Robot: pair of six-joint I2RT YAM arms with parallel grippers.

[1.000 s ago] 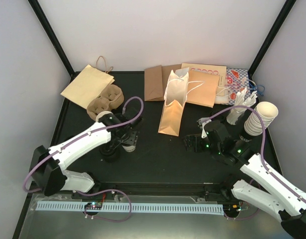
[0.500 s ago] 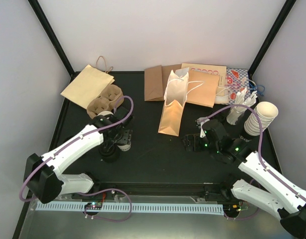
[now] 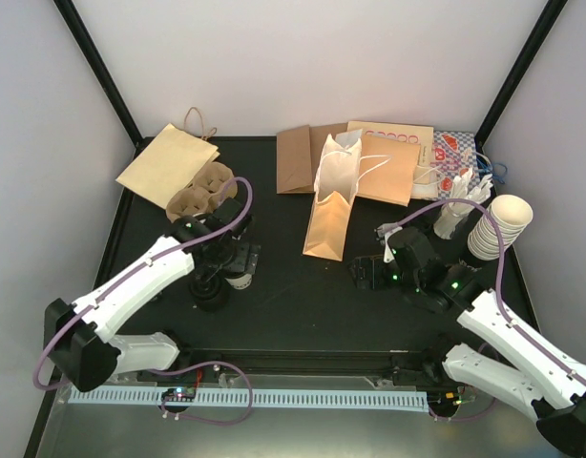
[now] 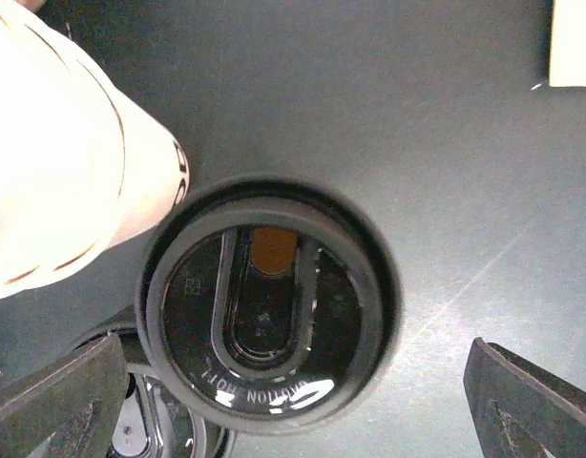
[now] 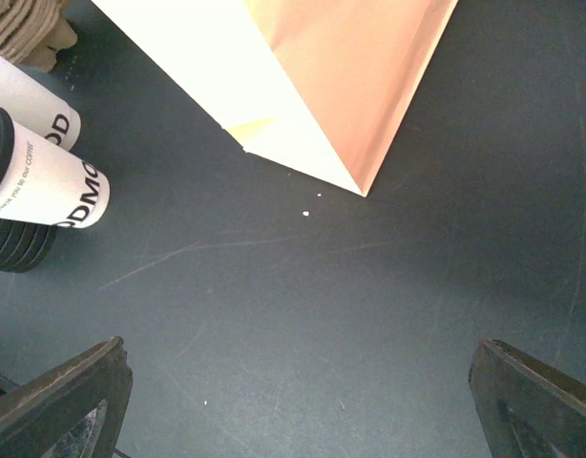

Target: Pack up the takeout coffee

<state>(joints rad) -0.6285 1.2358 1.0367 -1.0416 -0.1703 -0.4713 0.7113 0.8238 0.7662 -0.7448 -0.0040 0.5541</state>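
One takeout coffee cup with a black sip lid (image 4: 269,305) stands right under my left gripper (image 4: 295,386), seen from above. The black fingers (image 4: 59,401) stand wide apart on either side of the lid and do not touch it. A stack of cream cups (image 4: 54,181) rises close beside it at the upper left. In the top view the left gripper (image 3: 231,260) hovers over the cup (image 3: 240,280). The right wrist view shows both at its left edge. My right gripper (image 3: 362,275) is open over bare tabletop, holding nothing.
A stack of black lids (image 3: 214,298) sits beside the cups. The brown pulp carrier (image 3: 202,196) lies behind them on a flat kraft bag (image 3: 167,162). A white and orange paper bag (image 3: 333,205) stands mid-table, flat bags (image 3: 388,162) behind it, stacked lidless cups (image 3: 498,229) at right.
The left gripper's jaws have spread wider around the lidded cup, and that arm has shifted slightly left. The right arm has barely moved.
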